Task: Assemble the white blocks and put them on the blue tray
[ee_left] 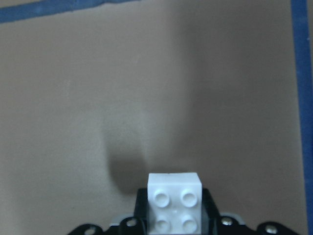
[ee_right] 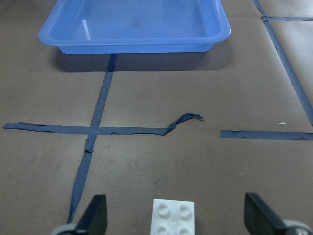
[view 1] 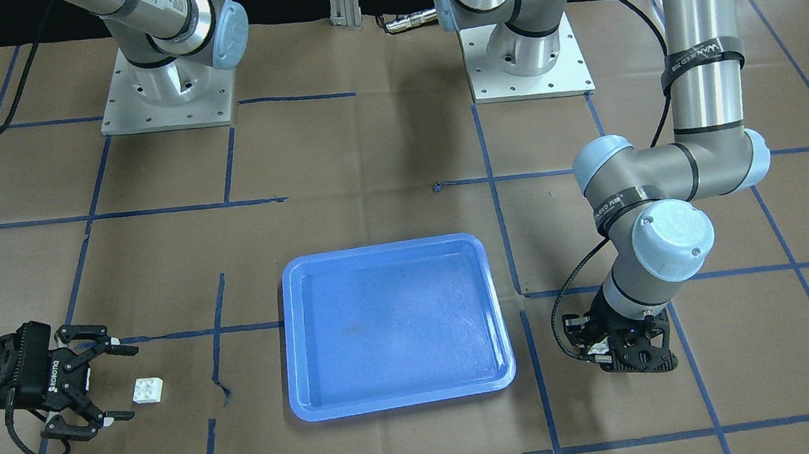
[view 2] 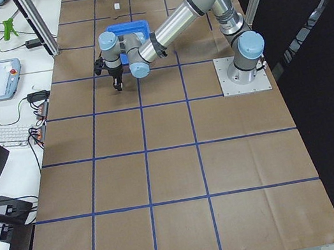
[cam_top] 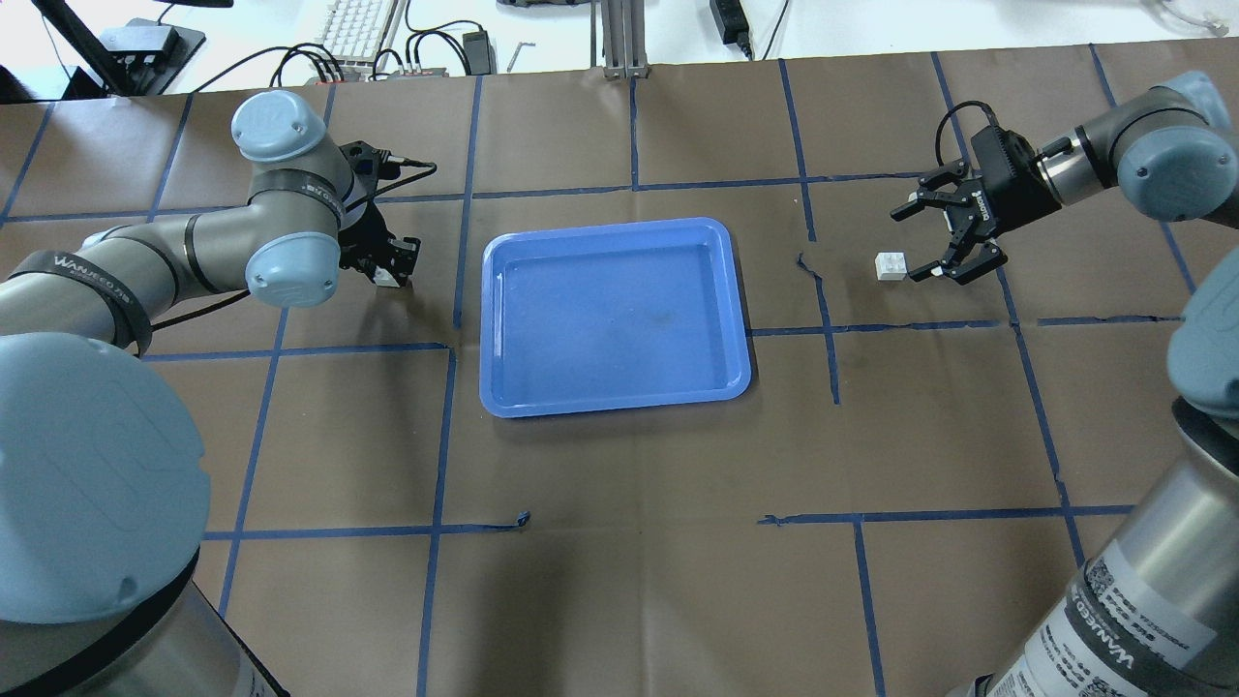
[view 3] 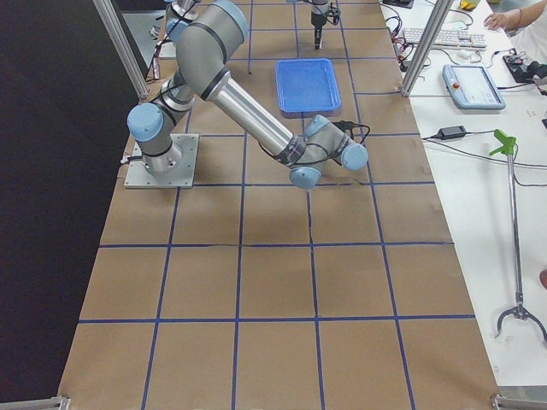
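While the left tool [cam_top: 389, 269] clamps one white brick [ee_left: 174, 207], the right tool [cam_top: 915, 244] stands wide open and empty, the other white brick [cam_top: 891, 265] lying just ahead, toward the blue tray [cam_top: 619, 319].

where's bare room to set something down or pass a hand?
Free: blue tray floor, bare; table strip between tray and loose white block; wide stretch between tray and robot. Crowded: right gripper open, facing that block; left gripper shut on held white block beside tray.

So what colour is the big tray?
Blue. The tray shows best in the front-facing view.
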Robot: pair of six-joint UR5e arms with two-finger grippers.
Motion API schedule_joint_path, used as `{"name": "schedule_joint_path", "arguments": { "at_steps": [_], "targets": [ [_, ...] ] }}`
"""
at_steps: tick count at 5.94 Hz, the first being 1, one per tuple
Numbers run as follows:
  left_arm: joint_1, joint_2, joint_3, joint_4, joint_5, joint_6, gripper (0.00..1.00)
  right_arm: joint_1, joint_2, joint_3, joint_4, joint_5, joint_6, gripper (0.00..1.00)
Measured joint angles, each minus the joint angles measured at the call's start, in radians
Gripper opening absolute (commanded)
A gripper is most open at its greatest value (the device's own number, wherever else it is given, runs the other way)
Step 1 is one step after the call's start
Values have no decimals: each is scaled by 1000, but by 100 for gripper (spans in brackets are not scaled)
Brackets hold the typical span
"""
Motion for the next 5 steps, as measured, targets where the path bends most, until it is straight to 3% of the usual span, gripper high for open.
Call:
{"name": "schedule_joint_path", "arguments": {
  "at_steps": [2,3,5],
  "targets": [
    [-128,57,2,-17,0,132,3,-15,13,30,-12,1,-16,100],
    [-240,78,1,-26,2,184,3,-17,21,34,-13,1,-18,93],
    [-392,85,-9,-32,4,417,3,-18,30,35,-14,1,-19,49]
  ]
}}
